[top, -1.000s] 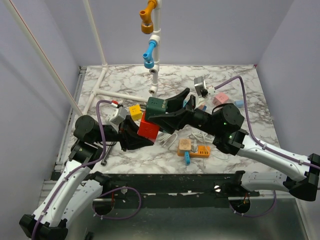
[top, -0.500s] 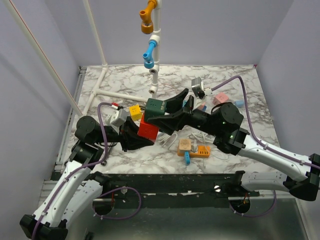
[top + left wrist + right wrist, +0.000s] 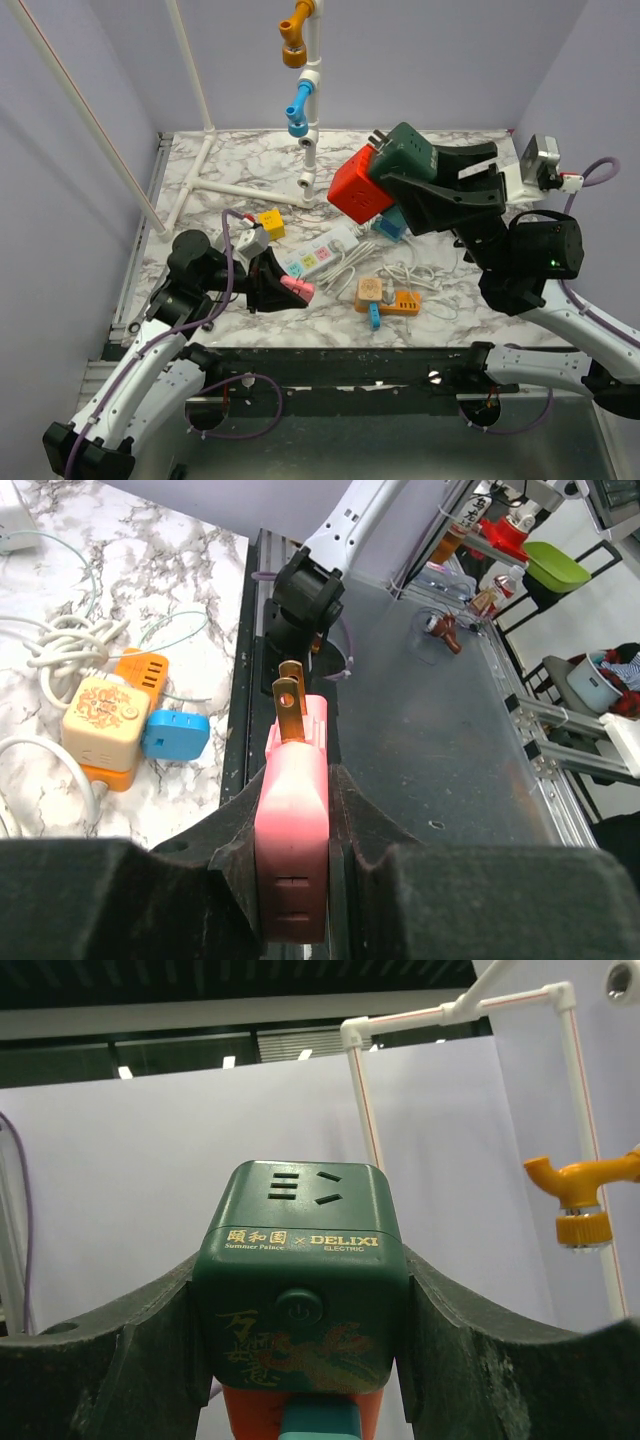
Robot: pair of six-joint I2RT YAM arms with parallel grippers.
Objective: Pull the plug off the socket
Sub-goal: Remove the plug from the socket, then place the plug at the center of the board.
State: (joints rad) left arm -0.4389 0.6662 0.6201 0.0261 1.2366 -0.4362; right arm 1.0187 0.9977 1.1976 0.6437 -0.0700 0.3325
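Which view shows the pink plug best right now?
Left wrist: the pink plug fills the centre, clamped in the left pincer, both prongs bare. Top external shows it only as a small pink tip near the power strip. Right wrist does not show it.

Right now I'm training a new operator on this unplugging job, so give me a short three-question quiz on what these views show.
1. True or false: the pink plug in the left gripper sits in the power strip.
2. What does the right gripper hold? A) a green and red cube B) a mug C) a spoon
3. Fill in: the power strip lies on the ____.
Key: 1 false; 2 A; 3 table.
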